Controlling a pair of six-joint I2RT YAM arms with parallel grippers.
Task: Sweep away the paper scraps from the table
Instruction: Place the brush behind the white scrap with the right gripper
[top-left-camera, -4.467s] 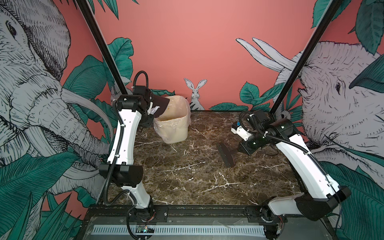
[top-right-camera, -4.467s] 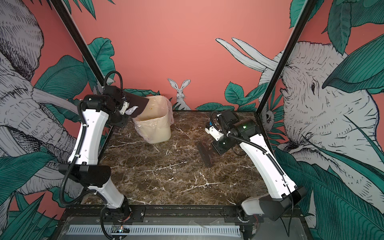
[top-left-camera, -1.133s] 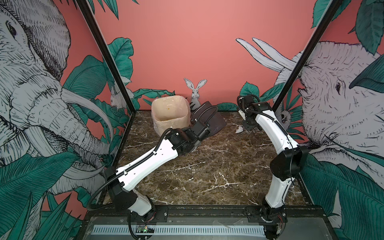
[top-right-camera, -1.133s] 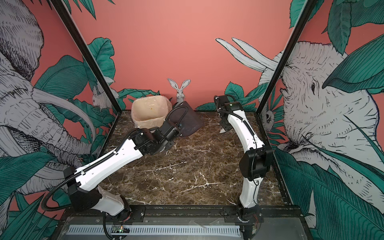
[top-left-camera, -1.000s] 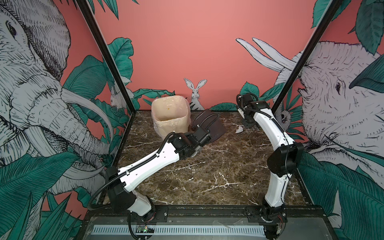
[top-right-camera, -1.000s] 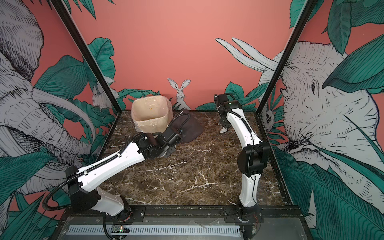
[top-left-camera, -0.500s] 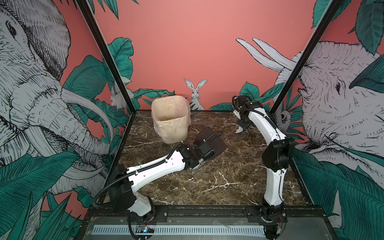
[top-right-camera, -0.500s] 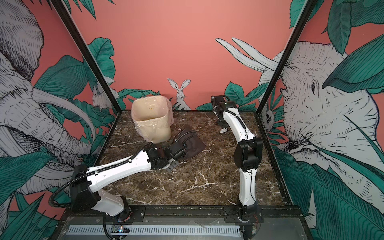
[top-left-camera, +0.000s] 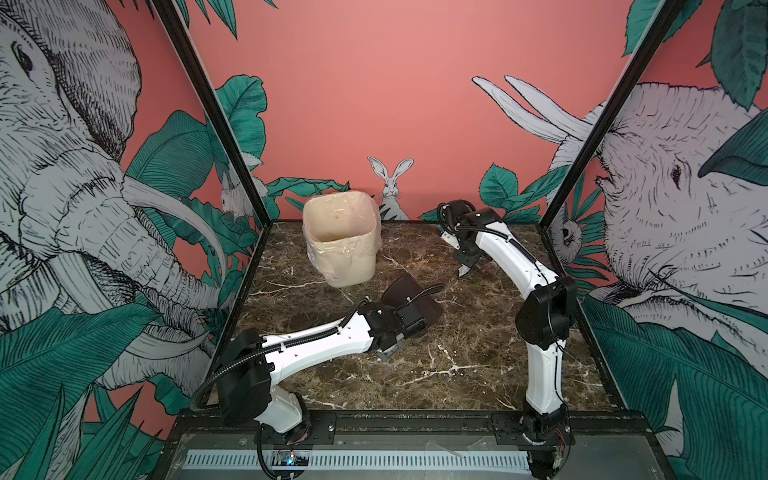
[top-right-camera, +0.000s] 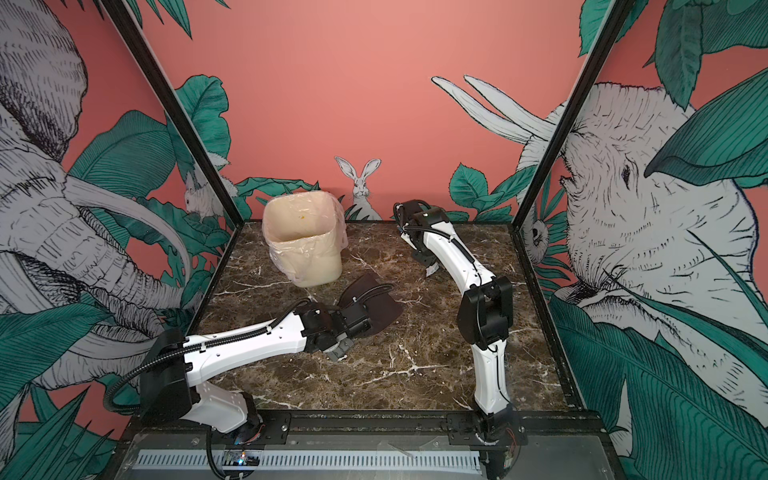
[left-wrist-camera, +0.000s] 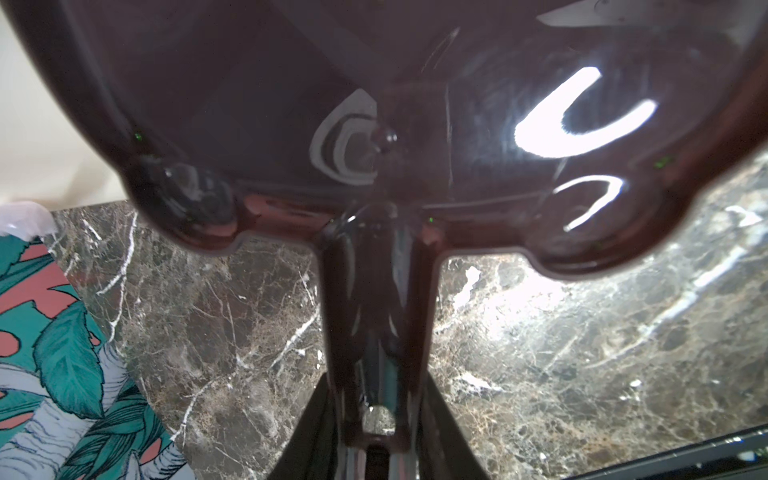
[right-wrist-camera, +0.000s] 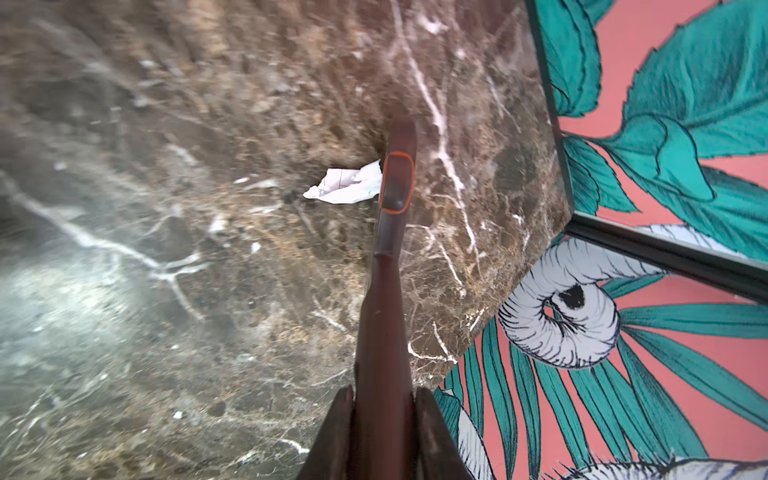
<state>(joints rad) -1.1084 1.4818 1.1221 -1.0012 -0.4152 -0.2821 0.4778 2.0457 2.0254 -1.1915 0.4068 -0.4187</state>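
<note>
Okay, I'm seeing only one scrap (right-wrist-camera: 345, 187), white, lying back-right on the surface (top-left-camera: 457, 374) and touching the far end of the brush (right-wrist-camera: 386, 291). Right hand (right-wrist-camera: 382, 399) is clamping fully shut on the brush handle. Left hand (left-wrist-camera: 376, 386) is pinching the pan (top-left-camera: 411, 297) by its handle, nearly closed. Pan is sitting mid-surface near the bin (top-left-camera: 338, 241), well apart from the scrap.

Risks I'm watching: over that long push the light paper is likely slipping past the brush end or skating off the nearby right edge. If the pan lip is riding high, which I can't tell, it's going under.

Right wrist view is showing the brush-scrap contact; in both top views the arm is half hiding it. Only the top views are showing the pan-to-scrap gap.
</note>
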